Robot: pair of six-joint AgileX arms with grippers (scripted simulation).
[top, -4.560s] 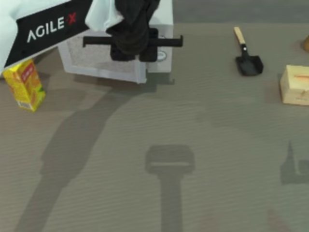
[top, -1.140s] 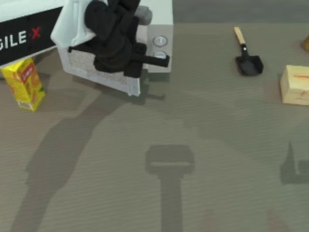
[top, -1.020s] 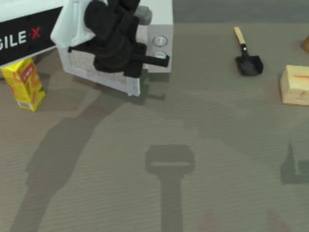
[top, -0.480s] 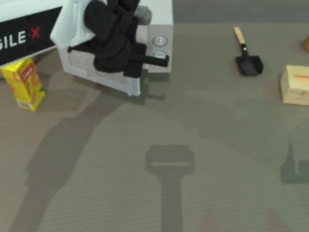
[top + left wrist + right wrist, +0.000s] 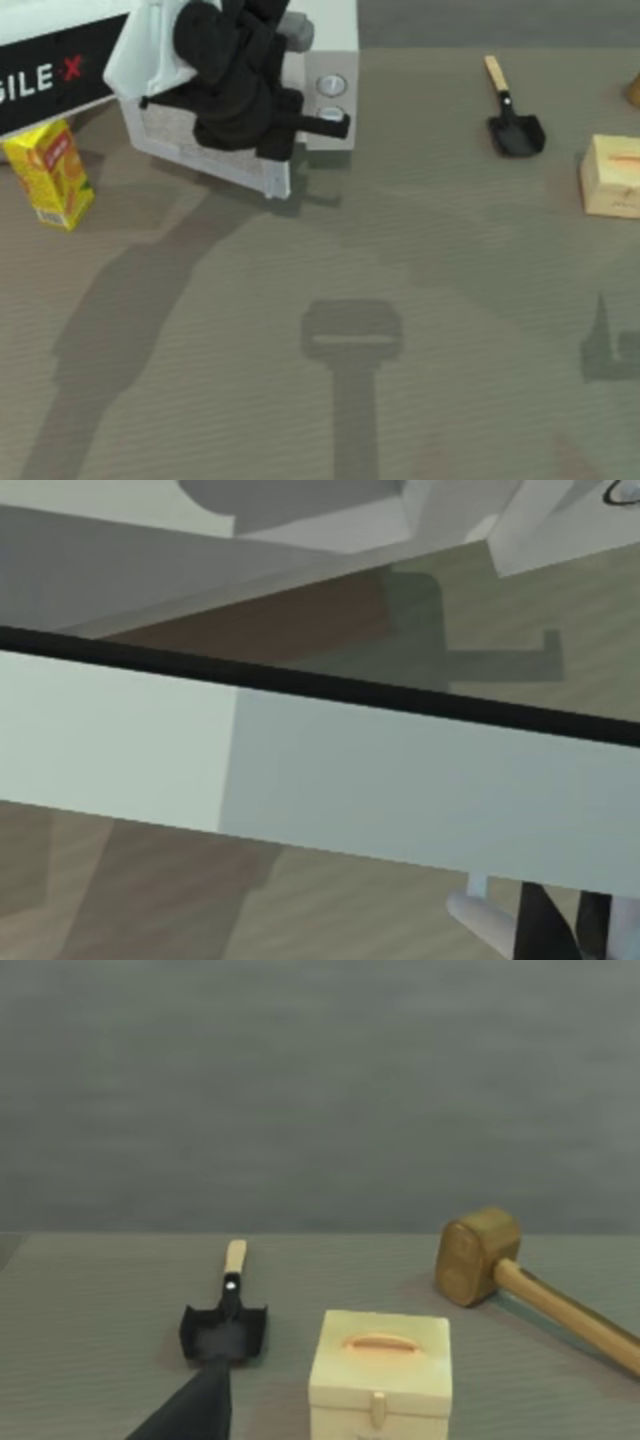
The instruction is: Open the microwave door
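From above, the left gripper [image 5: 283,135] is hanging right over the microwave door [image 5: 215,157], at its free edge beside the microwave [image 5: 330,40] knobs. The door is swinging out at a slant, far left of the table [image 5: 400,300]; honestly can't tell if the claw is pinching it. A juice carton [image 5: 48,172] is sitting left of it.

Left wrist: the door's white edge [image 5: 330,780] is filling the frame.

Right wrist: a small shovel [image 5: 226,1322], cream box [image 5: 380,1372] and wooden mallet [image 5: 500,1265] are lying there.
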